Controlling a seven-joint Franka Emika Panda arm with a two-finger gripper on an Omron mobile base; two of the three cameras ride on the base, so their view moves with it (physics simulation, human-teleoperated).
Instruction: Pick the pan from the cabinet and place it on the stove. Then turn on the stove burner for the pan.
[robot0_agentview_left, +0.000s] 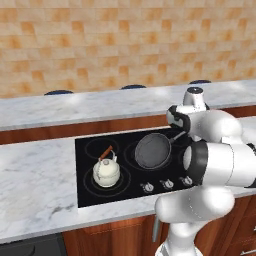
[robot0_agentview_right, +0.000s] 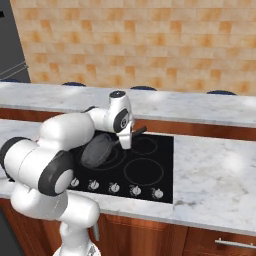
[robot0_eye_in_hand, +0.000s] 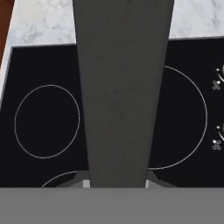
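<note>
Both fingers of the claw (robot0_agentview_right: 128, 141) pinch narrowly on the pan (robot0_agentview_right: 97, 150) handle above the stove (robot0_agentview_right: 150, 172).

We see a white kettle (robot0_agentview_left: 106, 172) with a brown handle standing upright at about seven o'clock in the left base view. Grey-veined marble counter (robot0_agentview_left: 35, 185) extends toward nine o'clock. A raised marble ledge (robot0_agentview_left: 90, 105) runs behind it, below an orange tiled wall (robot0_agentview_left: 125, 40). We note dark round stool tops (robot0_agentview_left: 58, 92) beyond the ledge.
</note>
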